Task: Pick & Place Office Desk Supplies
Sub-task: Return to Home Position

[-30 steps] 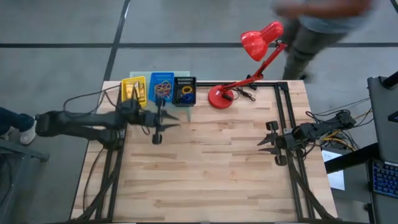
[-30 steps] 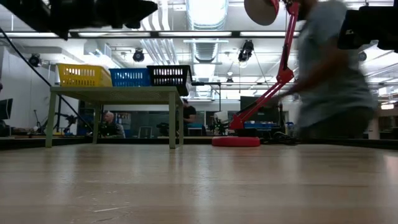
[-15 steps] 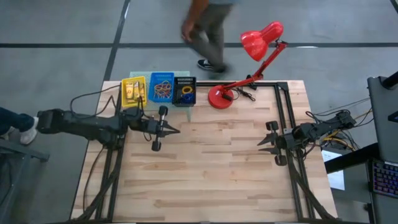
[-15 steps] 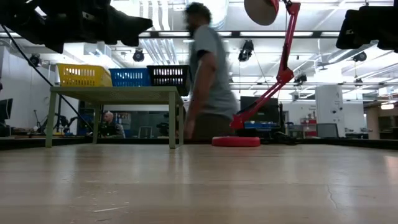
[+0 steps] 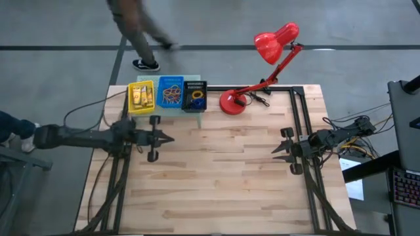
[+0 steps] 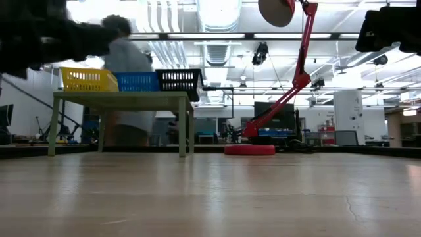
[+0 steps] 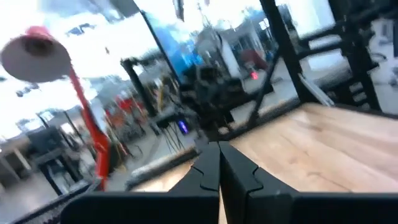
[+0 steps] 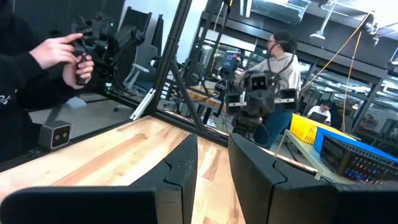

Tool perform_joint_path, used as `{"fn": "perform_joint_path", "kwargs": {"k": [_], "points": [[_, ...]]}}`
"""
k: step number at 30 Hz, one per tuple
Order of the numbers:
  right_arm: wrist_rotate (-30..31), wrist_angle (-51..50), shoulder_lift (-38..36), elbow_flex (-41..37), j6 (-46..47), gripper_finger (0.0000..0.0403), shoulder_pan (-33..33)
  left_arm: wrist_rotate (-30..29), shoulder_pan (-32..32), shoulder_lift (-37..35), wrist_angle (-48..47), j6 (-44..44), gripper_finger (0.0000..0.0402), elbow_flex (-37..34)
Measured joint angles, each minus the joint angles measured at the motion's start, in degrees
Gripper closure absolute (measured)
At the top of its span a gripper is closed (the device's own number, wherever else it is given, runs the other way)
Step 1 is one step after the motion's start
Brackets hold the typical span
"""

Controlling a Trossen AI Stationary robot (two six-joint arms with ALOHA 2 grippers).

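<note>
— Lamp (image 5: 231, 102) just right of shelf (image 6: 118, 97); supplies (image 5: 172, 93) up there in baskets (image 6: 137, 81), person (image 5: 131, 19) passing behind.
— Left gripper (image 5: 167, 138): pinched together, farther left than a second ago. Right gripper (image 5: 275, 149): parted, parked at right.

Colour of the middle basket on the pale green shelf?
Blue: the blue plastic lattice basket shows best in the low view.

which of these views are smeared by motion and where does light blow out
Left wrist view: everything streaks, even the desk lamp, and the bright background washes out white. Low view: the walking person and the left arm smear; ceiling lights glare. High view: only the person blurs. Right wrist view: steady, evenly lit.
</note>
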Motion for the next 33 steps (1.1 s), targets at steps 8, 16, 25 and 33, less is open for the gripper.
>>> {"fn": "perform_joint_path", "kwargs": {"k": [8, 16, 25, 33], "points": [[-0.02, -0.04, -0.01, 0.00, 0.00, 0.0316, 0.00, -2.32, 0.04, -20.10, -15.72, -2.34, 0.0401, -2.70], [-0.02, -0.51, -0.04, 0.02, -0.01, 0.0316, -0.01, -6.94, 0.09, -35.50, -33.09, -4.39, 0.0401, -2.67], [-0.07, -1.43, 0.32, 0.02, 0.00, 0.0316, 0.01, -9.35, 0.09, -35.64, -34.19, -4.34, 0.0401, -2.70], [-0.04, -1.43, 0.31, 0.02, 0.00, 0.0316, 0.01, -9.34, 0.09, -35.15, -37.62, -4.36, 0.0384, -2.72]]}}
